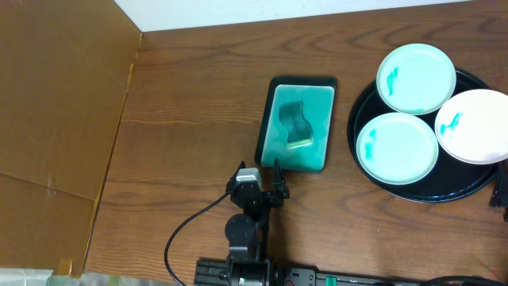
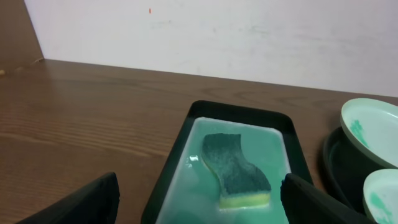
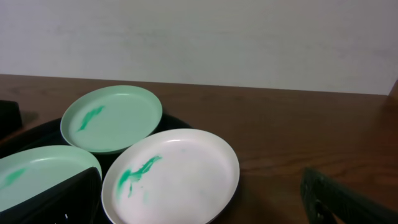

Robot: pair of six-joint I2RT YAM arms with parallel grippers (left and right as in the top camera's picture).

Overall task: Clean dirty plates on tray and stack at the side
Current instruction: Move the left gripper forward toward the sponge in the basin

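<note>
Your bench (image 1: 182,119) is dark brown wood with a strong grain, and its far edge meets a white wall. 2 things sit directly on it. The teal dish (image 1: 317,103), rectangular with a black edge, sits about midway along the bench, its long sides running from the far edge toward the near edge. The tray (image 1: 444,184), round and black with a raised rim, sits at the right end, just beside the dish but apart from it, with bare wood between them. At the left end you see a brown cardboard sheet (image 1: 55,119); it stands upright.
</note>
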